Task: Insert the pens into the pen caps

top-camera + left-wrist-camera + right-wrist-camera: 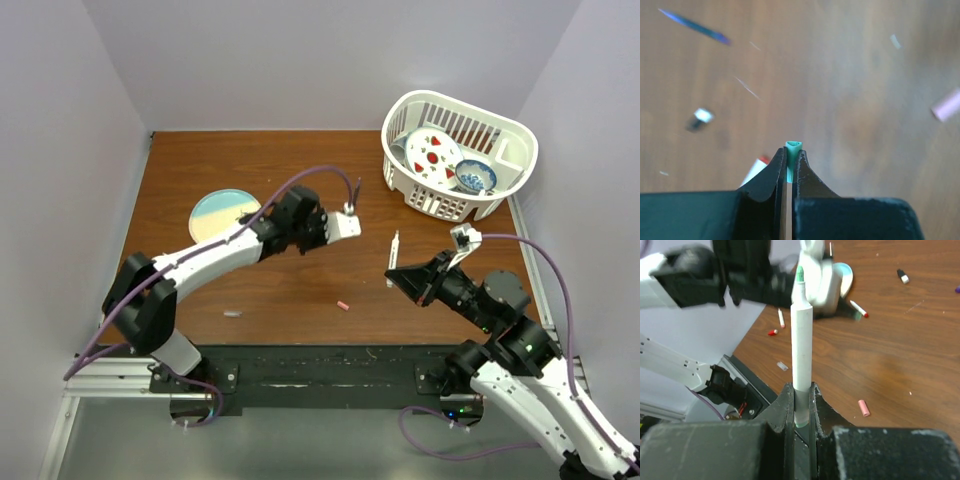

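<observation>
Closest to the lens in the left wrist view, the left tool [791,156] is pinched nearly shut on a teal cap [793,147], whose open mouth peeps out past the fingertips. Below it on the bench [300,290] lie a red-tipped pen [755,171], a dark bluish-purple pen [695,26] farther off, and a pink cap [946,105] at the right edge, all blurred.

Over to the right, the right tool [801,392] is clamped narrow around the lower barrel of a white green-tipped pen [801,340]. The pen stands straight out from the fingers with its tip aimed up. From above, the two tools are near each other over the middle of the bench but apart, and pen and cap do not touch. A small black cap [902,276] sits loose farther left.

By my reading the job is barely begun. No pen shows a cap on. One matching pair is lifted, not yet joined. The other pens and caps lie scattered, each to be picked up and mated.
</observation>
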`<state>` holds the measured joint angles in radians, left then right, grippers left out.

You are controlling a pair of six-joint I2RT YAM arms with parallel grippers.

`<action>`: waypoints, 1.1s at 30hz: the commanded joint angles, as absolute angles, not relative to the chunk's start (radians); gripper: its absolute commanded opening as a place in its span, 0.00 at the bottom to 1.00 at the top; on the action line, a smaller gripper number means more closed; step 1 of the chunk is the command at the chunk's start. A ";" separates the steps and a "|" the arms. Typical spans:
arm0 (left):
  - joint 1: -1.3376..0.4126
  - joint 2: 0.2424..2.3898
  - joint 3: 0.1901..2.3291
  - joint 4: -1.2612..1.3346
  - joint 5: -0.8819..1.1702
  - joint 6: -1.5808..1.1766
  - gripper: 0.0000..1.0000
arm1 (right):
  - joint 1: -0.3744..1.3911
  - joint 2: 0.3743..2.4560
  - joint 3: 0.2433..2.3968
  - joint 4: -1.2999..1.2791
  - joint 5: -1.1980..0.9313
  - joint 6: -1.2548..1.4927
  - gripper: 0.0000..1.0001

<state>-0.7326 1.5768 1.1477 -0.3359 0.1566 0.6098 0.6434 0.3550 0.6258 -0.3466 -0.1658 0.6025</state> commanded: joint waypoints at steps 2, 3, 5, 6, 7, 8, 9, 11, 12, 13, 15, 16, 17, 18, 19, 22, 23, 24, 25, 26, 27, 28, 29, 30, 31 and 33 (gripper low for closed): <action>-0.752 1.447 0.968 -0.354 0.167 0.687 0.00 | 0.647 0.307 0.690 -0.390 -0.156 0.597 0.00; -0.770 1.433 0.948 -0.362 0.167 0.693 0.00 | 0.647 0.299 0.687 -0.387 -0.161 0.604 0.00; -0.791 1.401 0.885 -0.371 0.144 0.719 0.00 | 0.647 0.282 0.684 -0.387 -0.158 0.630 0.00; -0.817 1.394 0.865 -0.376 0.114 0.732 0.00 | 0.647 0.276 0.683 -0.388 -0.156 0.638 0.00; -0.830 1.387 0.829 -0.376 0.095 0.742 0.00 | 0.647 0.261 0.681 -0.387 -0.153 0.646 0.00; -0.841 1.373 0.810 -0.370 0.080 0.765 0.00 | 0.646 0.253 0.680 -0.388 -0.144 0.656 0.00; -0.851 1.367 0.792 -0.364 0.062 0.778 0.00 | 0.647 0.246 0.678 -0.394 -0.138 0.663 0.00; -0.861 1.364 0.756 -0.357 0.055 0.814 0.00 | 0.646 0.224 0.680 -0.402 -0.115 0.675 0.00; -0.867 1.365 0.746 -0.354 0.040 0.824 0.00 | 0.646 0.218 0.681 -0.413 -0.110 0.680 0.00; -0.870 1.367 0.733 -0.353 0.032 0.833 0.00 | 0.647 0.212 0.683 -0.420 -0.104 0.681 0.00; -0.874 1.387 0.732 -0.365 0.009 0.857 0.00 | 0.647 0.204 0.690 -0.440 -0.100 0.686 0.00; -0.876 1.394 0.735 -0.373 0.008 0.865 0.00 | 0.647 0.201 0.692 -0.446 -0.097 0.686 0.00; -0.876 1.407 0.735 -0.374 0.005 0.885 0.00 | 0.647 0.195 0.693 -0.455 -0.094 0.690 0.00; -0.876 1.416 0.736 -0.373 0.003 0.896 0.00 | 0.647 0.190 0.693 -0.459 -0.091 0.695 0.00; -0.876 1.425 0.738 -0.371 0.003 0.917 0.00 | 0.647 0.189 0.693 -0.460 -0.091 0.696 0.00; -0.876 1.469 0.755 -0.368 -0.021 0.930 0.00 | 0.647 0.183 0.698 -0.479 -0.081 0.701 0.00; -0.876 1.488 0.758 -0.370 -0.023 0.946 0.00 | 0.646 0.181 0.699 -0.488 -0.077 0.701 0.00; -0.876 1.500 0.762 -0.368 -0.028 0.956 0.01 | 0.647 0.179 0.704 -0.492 -0.074 0.701 0.00; -0.876 1.521 0.775 -0.365 -0.028 0.965 0.02 | 0.647 0.176 0.706 -0.497 -0.065 0.701 0.00; -0.877 1.531 0.784 -0.367 -0.025 0.968 0.03 | 0.646 0.176 0.709 -0.503 -0.060 0.698 0.00; -0.877 1.539 0.796 -0.373 -0.018 0.968 0.09 | 0.647 0.175 0.715 -0.508 -0.057 0.699 0.00; -0.876 1.548 0.823 -0.380 -0.020 0.956 0.15 | 0.647 0.176 0.719 -0.511 -0.049 0.696 0.00; -0.876 1.548 0.836 -0.380 -0.023 0.945 0.21 | 0.646 0.176 0.726 -0.520 -0.045 0.693 0.00; -0.876 1.546 0.853 -0.380 -0.029 0.937 0.38 | 0.647 0.181 0.739 -0.525 -0.044 0.690 0.00; -0.877 1.533 0.857 -0.385 -0.034 0.925 0.47 | 0.646 0.187 0.747 -0.529 -0.044 0.686 0.00; -0.876 1.514 0.868 -0.391 -0.040 0.917 0.57 | 0.647 0.193 0.761 -0.537 -0.041 0.673 0.00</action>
